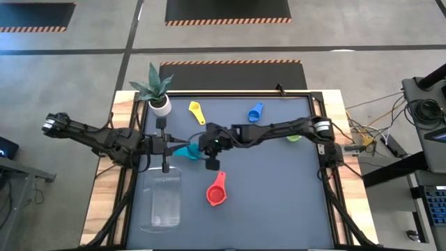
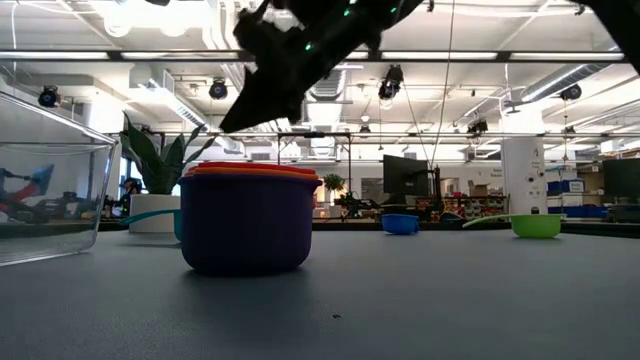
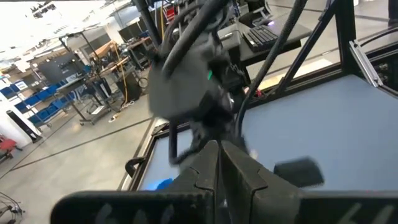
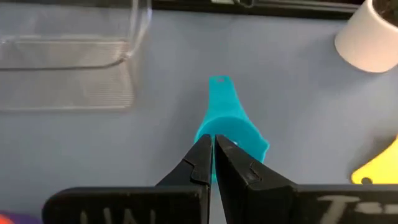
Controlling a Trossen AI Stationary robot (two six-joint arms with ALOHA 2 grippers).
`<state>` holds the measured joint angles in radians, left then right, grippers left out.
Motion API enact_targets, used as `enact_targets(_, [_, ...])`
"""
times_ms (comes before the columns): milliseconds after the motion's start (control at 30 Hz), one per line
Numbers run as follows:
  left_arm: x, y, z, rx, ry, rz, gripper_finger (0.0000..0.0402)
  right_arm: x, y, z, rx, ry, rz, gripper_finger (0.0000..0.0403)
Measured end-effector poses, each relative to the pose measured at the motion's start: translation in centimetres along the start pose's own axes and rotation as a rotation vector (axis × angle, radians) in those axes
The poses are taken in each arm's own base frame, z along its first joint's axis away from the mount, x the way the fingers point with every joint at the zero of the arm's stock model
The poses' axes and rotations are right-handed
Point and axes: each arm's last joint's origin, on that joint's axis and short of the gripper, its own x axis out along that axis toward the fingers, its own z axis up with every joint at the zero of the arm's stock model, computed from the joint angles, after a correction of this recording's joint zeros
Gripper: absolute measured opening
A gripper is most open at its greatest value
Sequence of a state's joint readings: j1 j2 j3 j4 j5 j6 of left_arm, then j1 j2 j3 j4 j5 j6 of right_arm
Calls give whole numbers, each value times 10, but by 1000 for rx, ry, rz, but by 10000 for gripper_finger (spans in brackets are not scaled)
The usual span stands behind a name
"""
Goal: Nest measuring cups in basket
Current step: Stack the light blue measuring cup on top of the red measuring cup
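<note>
The teal cup (image 1: 185, 150) (image 4: 227, 118) sits on the dark table mat between the two grippers, its handle pointing toward the basket. My right gripper (image 1: 202, 149) (image 4: 213, 146) hovers over its bowl, shut and raised above the table in the low view (image 2: 228, 125). My left gripper (image 1: 174, 146) (image 3: 219, 149) waits just left of the teal cup, shut. The purple cup (image 2: 248, 225) stands on the mat with the orange and red cups (image 1: 217, 194) nested in it. The clear basket (image 1: 162, 224) (image 2: 50, 200) stands at the near left. The yellow (image 1: 197, 111), blue (image 1: 256, 112) and green (image 1: 295, 138) cups lie apart.
A white pot with a spiky plant (image 1: 161, 104) (image 4: 373, 37) stands at the far left corner of the mat. My right arm partly covers the green cup. A raised black frame edges the mat. Bare mat lies to the near right of the stack.
</note>
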<state>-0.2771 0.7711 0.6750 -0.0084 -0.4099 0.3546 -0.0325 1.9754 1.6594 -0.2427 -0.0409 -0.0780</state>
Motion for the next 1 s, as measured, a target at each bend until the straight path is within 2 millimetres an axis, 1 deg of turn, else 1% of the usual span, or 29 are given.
enact_targets(100, [0, 0, 0, 0, 1, 0, 0, 16, -11, 1, -12, -2, 11, 9])
enact_targets(333, [0, 0, 0, 0, 1, 0, 0, 53, -33, -7, -26, 20, -2, 9])
enact_targets(467, [0, 0, 0, 1, 2, -1, 0, 70, -40, -10, -21, 26, -9, 9])
enact_targets(600, [0, 0, -1, 4, 7, -4, 0, 87, -41, -12, -11, 29, -6, 9])
enact_targets(700, [0, 0, -1, 4, 8, -4, 0, 93, -42, -11, -15, 19, 15, 10])
enact_targets(800, [0, 0, -1, 4, 8, -5, 0, 94, -42, -10, -23, 12, 16, 22])
enact_targets(900, [0, 0, -1, 5, 10, -5, 0, 94, -43, -9, -27, 10, 15, 45])
enact_targets(1000, [0, -1, -1, 6, 13, -6, 0, 94, -45, -9, -46, 11, 13, 76])
